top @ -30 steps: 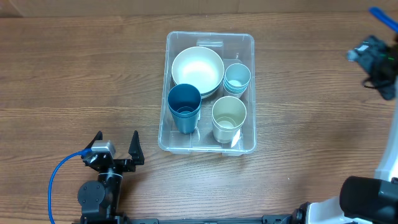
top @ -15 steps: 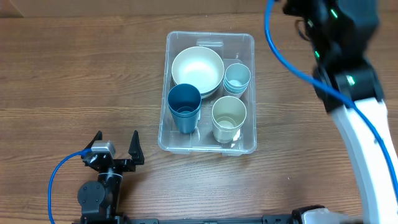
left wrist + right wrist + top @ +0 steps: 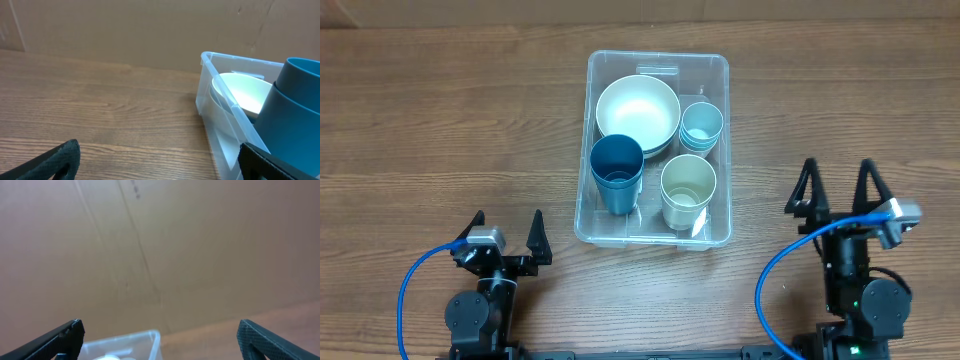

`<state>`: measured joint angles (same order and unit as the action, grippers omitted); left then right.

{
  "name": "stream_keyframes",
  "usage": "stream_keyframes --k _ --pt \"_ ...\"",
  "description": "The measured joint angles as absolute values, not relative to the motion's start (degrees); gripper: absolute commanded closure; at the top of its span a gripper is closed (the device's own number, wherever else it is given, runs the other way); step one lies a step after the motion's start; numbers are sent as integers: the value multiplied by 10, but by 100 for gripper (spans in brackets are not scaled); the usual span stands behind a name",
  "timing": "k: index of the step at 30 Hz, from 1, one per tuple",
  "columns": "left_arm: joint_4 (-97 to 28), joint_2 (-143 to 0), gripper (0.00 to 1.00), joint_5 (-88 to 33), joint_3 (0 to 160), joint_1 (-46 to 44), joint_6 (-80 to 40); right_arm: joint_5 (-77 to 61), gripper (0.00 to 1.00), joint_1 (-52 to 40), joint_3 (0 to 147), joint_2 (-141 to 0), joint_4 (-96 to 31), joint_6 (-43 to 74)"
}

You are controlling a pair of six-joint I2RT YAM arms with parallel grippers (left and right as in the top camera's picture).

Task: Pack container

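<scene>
The clear plastic container (image 3: 658, 236) sits mid-table. It holds a stack of cream bowls (image 3: 637, 110), a stack of dark blue cups (image 3: 616, 170), a stack of light blue cups (image 3: 701, 124) and a cream cup (image 3: 687, 186). My left gripper (image 3: 507, 229) is open and empty, at the front left of the container. My right gripper (image 3: 840, 178) is open and empty, at the front right. The left wrist view shows the container (image 3: 213, 107), a cream bowl (image 3: 240, 96) and a dark blue cup (image 3: 292, 117). The right wrist view shows only the container's corner (image 3: 145, 342).
The wooden table (image 3: 440, 120) runs out on both sides of the container. A brown cardboard wall (image 3: 160, 245) stands behind the table. Blue cables (image 3: 415, 285) trail from both arms near the front edge.
My right arm has swung from high over the table's back right to the front right, where it is still moving with its gripper open. The left arm and the container's contents have not moved.
</scene>
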<state>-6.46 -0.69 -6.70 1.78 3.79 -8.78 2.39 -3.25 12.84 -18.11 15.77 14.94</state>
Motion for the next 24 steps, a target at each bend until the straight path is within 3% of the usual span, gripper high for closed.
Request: stream_keyframes --k 16,24 --pt "-64 -7 0 -67 18 38 -88 -32 0 -30 32 -16 -79 150" --pt "-64 -7 0 -67 18 38 -88 -39 0 -30 31 -8 -102 150"
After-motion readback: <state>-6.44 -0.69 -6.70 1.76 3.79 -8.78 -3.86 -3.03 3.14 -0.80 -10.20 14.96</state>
